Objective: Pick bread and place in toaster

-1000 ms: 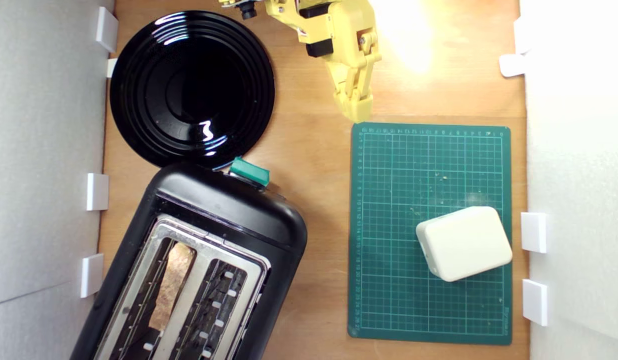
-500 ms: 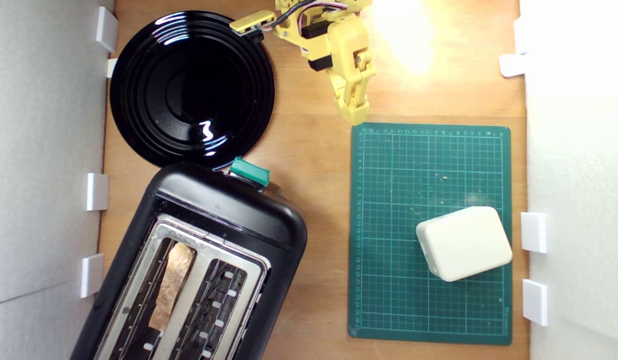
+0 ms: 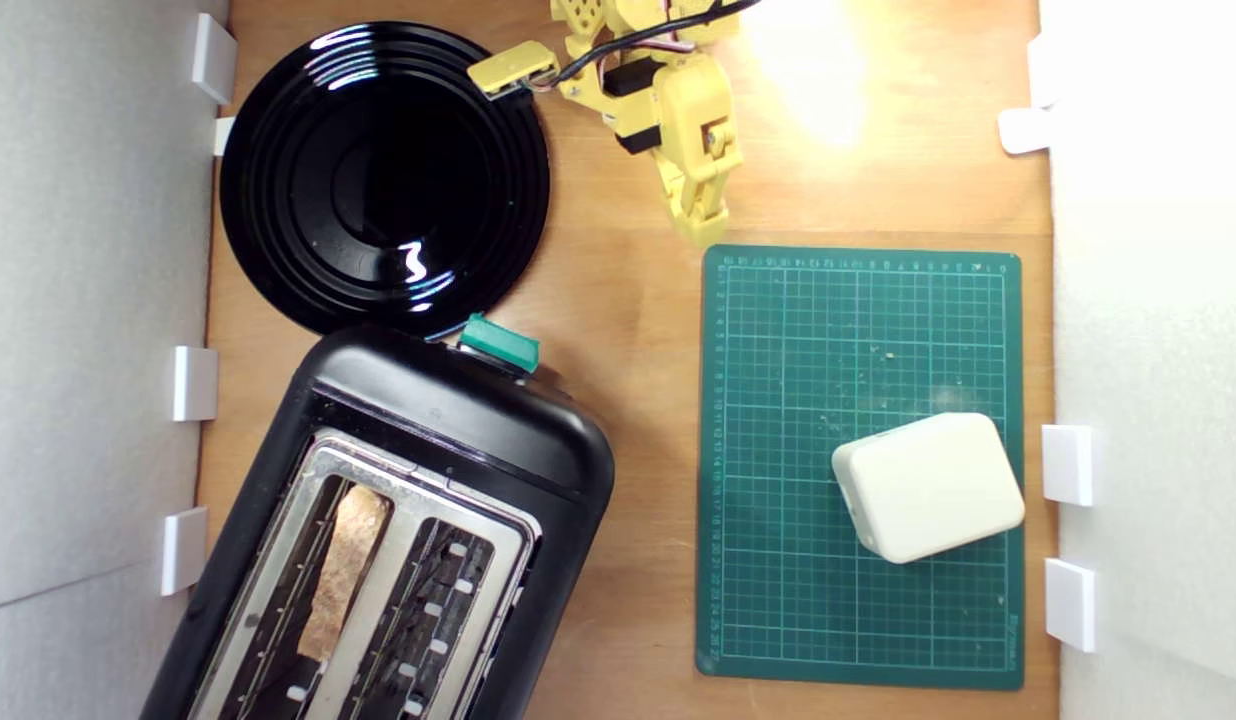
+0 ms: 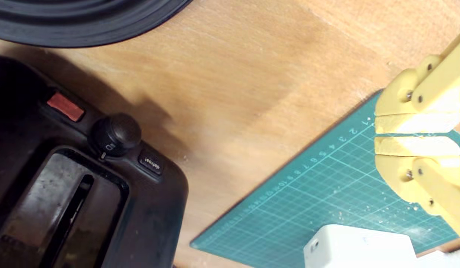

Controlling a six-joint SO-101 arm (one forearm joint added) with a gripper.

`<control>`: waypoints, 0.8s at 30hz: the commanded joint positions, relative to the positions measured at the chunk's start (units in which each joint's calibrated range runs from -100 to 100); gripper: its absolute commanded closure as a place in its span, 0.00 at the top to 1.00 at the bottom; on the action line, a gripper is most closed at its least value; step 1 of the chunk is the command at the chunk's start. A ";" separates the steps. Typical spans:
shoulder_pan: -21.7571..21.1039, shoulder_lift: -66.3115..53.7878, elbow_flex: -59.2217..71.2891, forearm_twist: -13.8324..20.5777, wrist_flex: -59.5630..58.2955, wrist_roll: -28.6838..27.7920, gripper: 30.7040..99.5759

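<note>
The bread (image 3: 342, 572) stands on edge inside one slot of the toaster (image 3: 458, 420), its brown crust showing; this slot is the one nearer the exterior view's left. The toaster is glossy black with a silver top plate and a green lever knob (image 3: 499, 344). Its front corner with a round dial (image 4: 115, 134) shows in the wrist view. My yellow gripper (image 3: 700, 232) hangs over bare wood just off the far edge of the green mat, well away from the toaster. In the wrist view the gripper (image 4: 377, 134) has its fingers pressed together with nothing between them.
A round black plate (image 3: 278, 160) lies beyond the toaster at the exterior view's upper left. A green cutting mat (image 3: 778, 450) covers the right side, with an off-white plastic box (image 3: 928, 486) on it. White foam walls border both sides.
The arm has pulled back slightly toward the top of the exterior view and turned, its wrist camera swinging into sight over the plate's rim. Bread, toaster and box have not moved.
</note>
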 commanded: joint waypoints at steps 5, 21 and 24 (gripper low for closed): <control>0.14 -0.60 0.31 0.77 -1.51 -0.03 0.01; -0.35 -0.43 0.22 0.86 -1.43 0.23 0.01; -0.18 -0.43 0.22 0.86 -1.43 0.23 0.01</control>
